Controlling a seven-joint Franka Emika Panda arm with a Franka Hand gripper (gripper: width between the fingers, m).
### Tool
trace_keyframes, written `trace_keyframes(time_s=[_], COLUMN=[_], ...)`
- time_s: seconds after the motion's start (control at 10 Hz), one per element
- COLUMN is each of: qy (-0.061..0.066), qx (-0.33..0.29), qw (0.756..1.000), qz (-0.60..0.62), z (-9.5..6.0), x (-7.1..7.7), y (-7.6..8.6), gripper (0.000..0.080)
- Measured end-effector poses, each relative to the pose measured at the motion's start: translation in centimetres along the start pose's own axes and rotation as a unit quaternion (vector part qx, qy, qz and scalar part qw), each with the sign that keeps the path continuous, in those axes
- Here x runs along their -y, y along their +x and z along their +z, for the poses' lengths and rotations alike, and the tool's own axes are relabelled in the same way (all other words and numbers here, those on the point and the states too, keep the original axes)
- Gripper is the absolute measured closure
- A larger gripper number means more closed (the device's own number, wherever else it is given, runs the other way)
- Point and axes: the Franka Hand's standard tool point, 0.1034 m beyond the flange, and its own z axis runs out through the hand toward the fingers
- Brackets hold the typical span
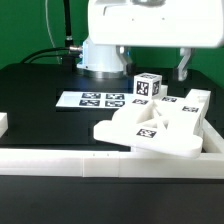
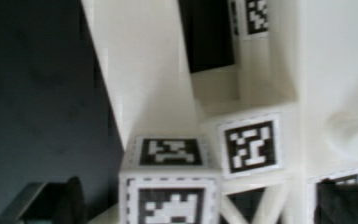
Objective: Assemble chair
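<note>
From my remote station, I see the chair (image 1: 152,124), a cluster of matte white blocky parts with black-and-white marker tags, lying on the black table (image 1: 40,85) toward the exterior view's right, pressed up against the low white border wall (image 1: 60,160) along the near edge. One tagged block (image 1: 146,87) stands upright at the back of the cluster, with bars and slabs fanning out beside and below it. The marker board (image 1: 92,99) lies flat on the table at the exterior view's left of the chair, apart from it. The arm's white body (image 1: 150,30) hangs above the parts. In the wrist view the gripper (image 2: 176,205) sits directly over the chair (image 2: 194,140), its dark fingertips (image 2: 51,200) spread wide to either side of a tagged post and clasping nothing.
</note>
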Motion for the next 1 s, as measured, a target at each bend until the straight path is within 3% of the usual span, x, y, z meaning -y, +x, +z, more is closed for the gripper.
trace_keyframes(time_s=[0.2, 0.8, 1.0], qy=[0.014, 0.012, 0.023], qx=[-0.003, -0.004, -0.025], qw=[1.000, 1.000, 0.999], qz=[-0.004, -0.008, -0.031], z=[-0.5, -0.1, 0.2], x=[0.1, 0.0, 0.1], y=[-1.9, -2.1, -5.5], gripper=[0.0151, 0.0151, 0.0151])
